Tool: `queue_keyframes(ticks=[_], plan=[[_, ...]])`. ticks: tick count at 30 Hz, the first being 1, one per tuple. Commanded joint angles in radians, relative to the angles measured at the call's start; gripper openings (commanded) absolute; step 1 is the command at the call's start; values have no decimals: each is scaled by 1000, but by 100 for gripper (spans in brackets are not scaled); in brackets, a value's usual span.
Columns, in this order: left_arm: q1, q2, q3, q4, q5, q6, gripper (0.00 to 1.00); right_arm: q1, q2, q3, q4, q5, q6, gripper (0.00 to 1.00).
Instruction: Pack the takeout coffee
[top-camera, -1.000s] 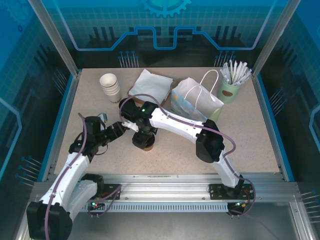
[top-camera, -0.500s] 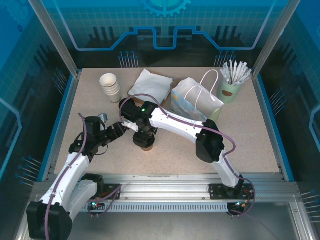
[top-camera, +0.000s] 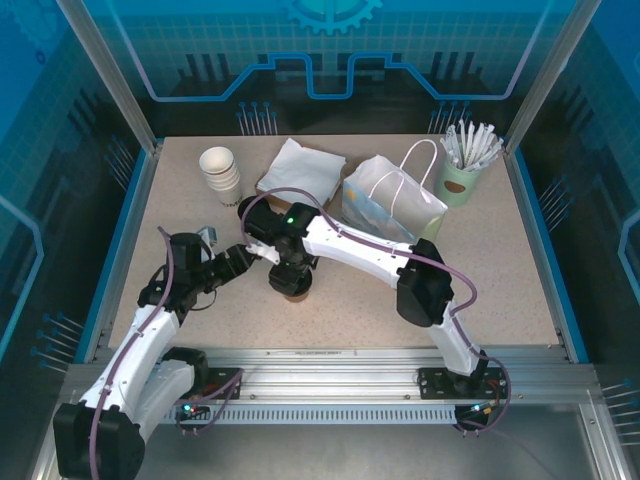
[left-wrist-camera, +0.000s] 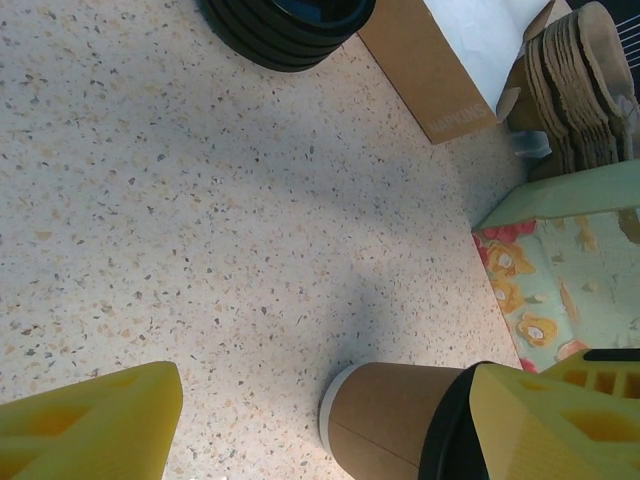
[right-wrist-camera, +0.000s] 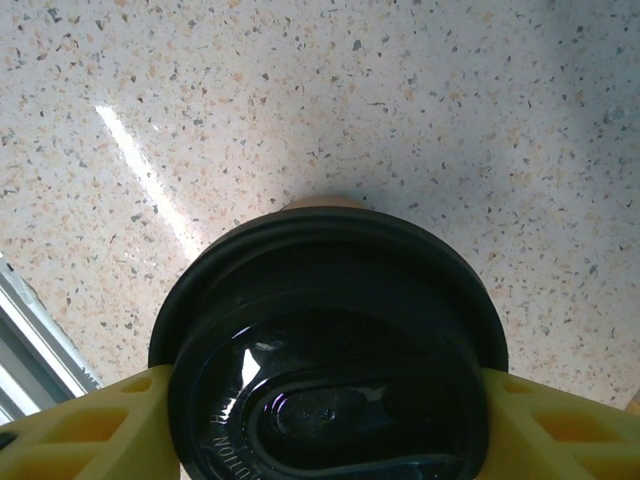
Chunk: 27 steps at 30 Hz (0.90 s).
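1. Near the table's middle, the takeout coffee (top-camera: 294, 291) stands upright on the speckled table (top-camera: 500, 270), well apart from the gift bag (top-camera: 393, 205) at the back right.
2. Directly over the cup hangs the right gripper (right-wrist-camera: 330, 430). Its yellow fingers (right-wrist-camera: 90, 430) sit against the black lid (right-wrist-camera: 330, 300) on both sides, which reads as a grasp on the cup. The cup is not yet lifted.
3. Beside it, the left gripper (left-wrist-camera: 325, 420) is released, jaws wide with nothing between them. The cup is just beside one finger.
4. Step in hand, as I judge it: firm up the hold, then lift. The grip is at lid height, so squeeze gently; the lid could pop off or the cup slip out below.
5. Raise it straight up and keep it level. Mind the left gripper nearby, and clear the bag's rim and handles before lowering.
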<state>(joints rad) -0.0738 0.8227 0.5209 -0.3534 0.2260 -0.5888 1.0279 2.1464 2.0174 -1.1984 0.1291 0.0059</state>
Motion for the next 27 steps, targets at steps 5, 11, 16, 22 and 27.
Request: queue_keyframes(ticks=[5, 11, 16, 22, 27], plan=[[9, -32, 45, 24, 35, -7, 77, -11, -151, -29, -81, 5, -31, 56], [-8, -30, 108, 54, 29, -23, 76, -50, -333, -17, -132, 3, -45, 51], [-77, 7, 192, 91, -19, -20, 76, -106, -476, 65, -146, -5, -53, 50], [-226, 122, 340, 126, -84, 30, 75, -198, -562, 246, -152, 1, -53, 47], [-316, 248, 467, 149, -80, 71, 75, -312, -615, 325, -142, 35, -31, 46]])
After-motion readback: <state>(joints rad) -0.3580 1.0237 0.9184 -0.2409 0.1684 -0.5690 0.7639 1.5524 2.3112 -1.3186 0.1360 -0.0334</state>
